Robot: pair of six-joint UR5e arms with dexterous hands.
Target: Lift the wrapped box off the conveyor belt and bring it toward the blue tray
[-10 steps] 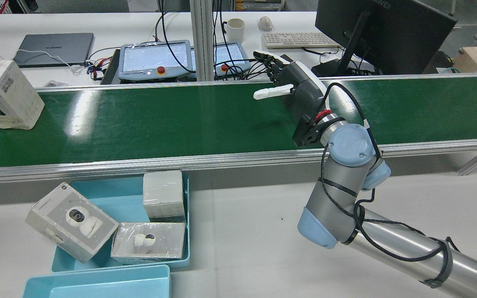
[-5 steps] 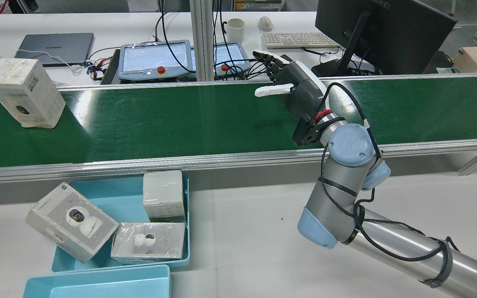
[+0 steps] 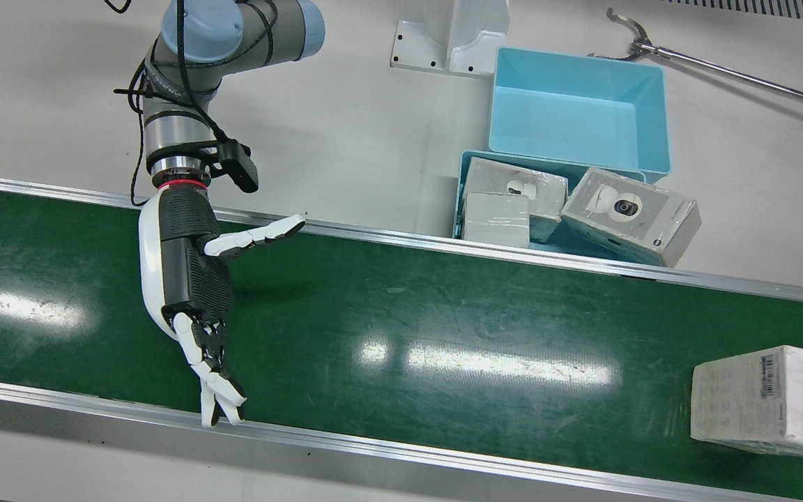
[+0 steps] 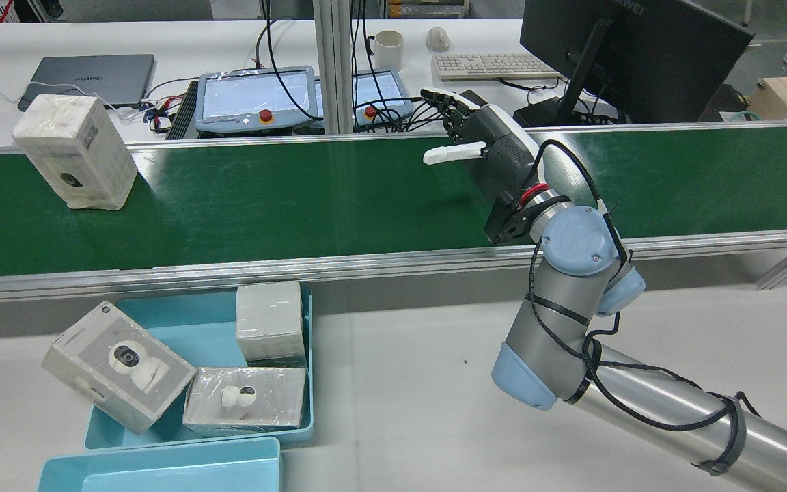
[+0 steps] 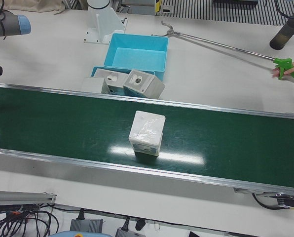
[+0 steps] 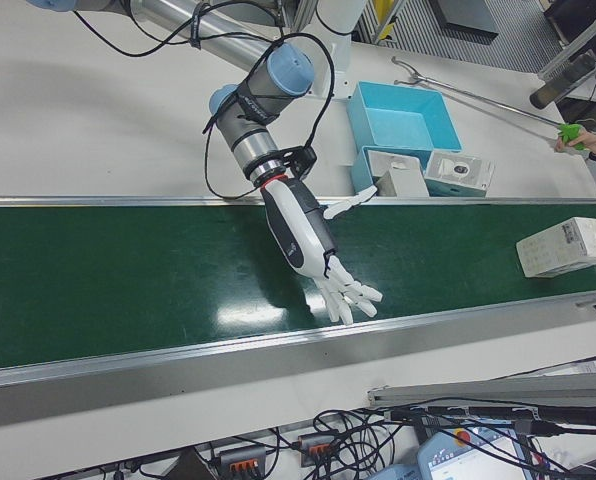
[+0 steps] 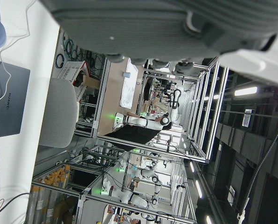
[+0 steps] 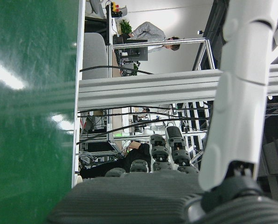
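The green belt (image 3: pixel 443 335) runs beneath the right hand (image 3: pixel 189 275), which hangs over it with fingers spread and nothing held. The blue tray (image 4: pixel 301 355), holding three boxes, lies off the belt's near edge. The wrapped box (image 4: pixel 76 150) stands on the belt, well apart from that hand. The left hand is open and empty.

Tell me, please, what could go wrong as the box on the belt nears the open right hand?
The wrapped box stands upright on the belt; a glancing touch from the right hand could tip it over. Its wrap looks glossy, so it may slip in the grasp. The blue tray by the belt already holds three boxes, one overhanging the rim, so little room is left.
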